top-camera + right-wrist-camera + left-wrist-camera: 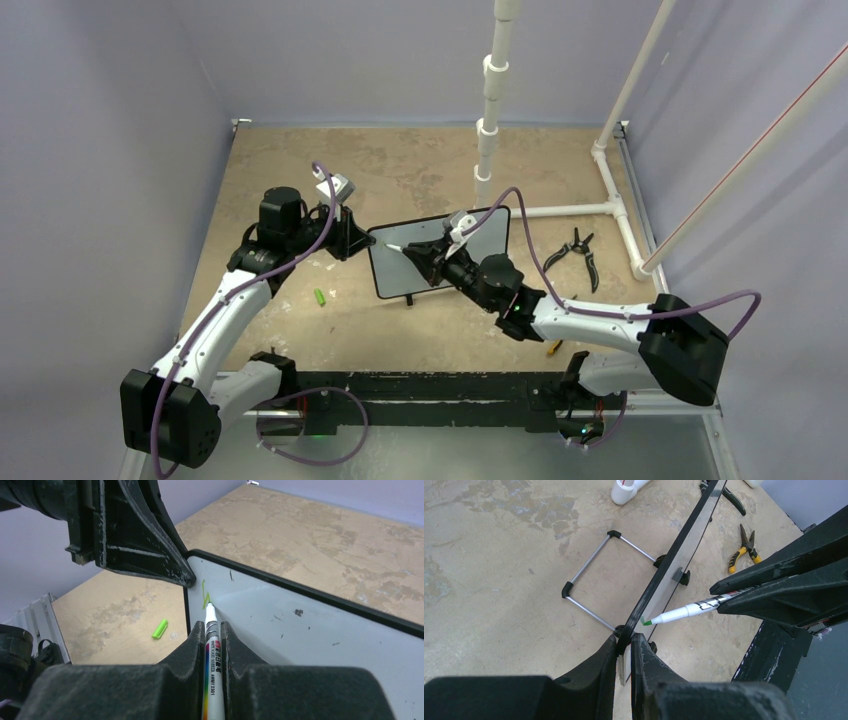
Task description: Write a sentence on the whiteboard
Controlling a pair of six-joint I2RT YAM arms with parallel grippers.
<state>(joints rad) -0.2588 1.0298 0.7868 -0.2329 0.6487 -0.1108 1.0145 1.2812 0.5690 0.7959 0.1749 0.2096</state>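
The whiteboard (395, 272) stands on its feet at the centre of the table (300, 160), and the left end effector (625, 641) is clamped nearly closed on the frame at the board's 9 o'clock edge. The right end effector (212, 626) is fully closed on a marker (214, 680), whose green tip meets the white surface near the 10 o'clock corner, where the sentence (204, 594) consists of a few green strokes. A green cap (319, 297) lies on the table at 8 o'clock from the whiteboard, and pliers (580, 255) lie at 3 o'clock.
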